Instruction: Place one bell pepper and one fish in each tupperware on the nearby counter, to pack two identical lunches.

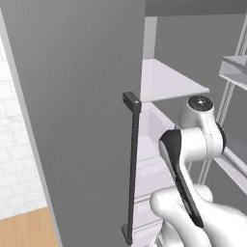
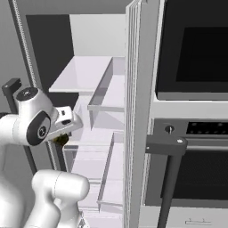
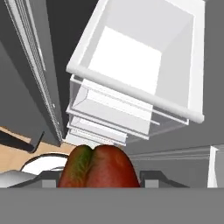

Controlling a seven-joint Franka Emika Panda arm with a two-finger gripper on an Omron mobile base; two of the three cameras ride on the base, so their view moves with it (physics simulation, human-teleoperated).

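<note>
My gripper [image 3: 99, 183] is clamped on a red-green bell pepper [image 3: 98, 168], held beside the open fridge's drawers [image 3: 131, 83]; I judge this the carry step, so next I back out toward the counter tupperware

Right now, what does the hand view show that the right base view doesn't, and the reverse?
Hand view: a red bell pepper with a green patch sits at the gripper, apparently held between its fingers, and a strip of wooden floor lies below.

Right base view: the white arm reaches into the open fridge, with a black built-in oven and the fridge door's dark bar handle to the right.

Both: the fridge's white shelves and clear drawers.
</note>
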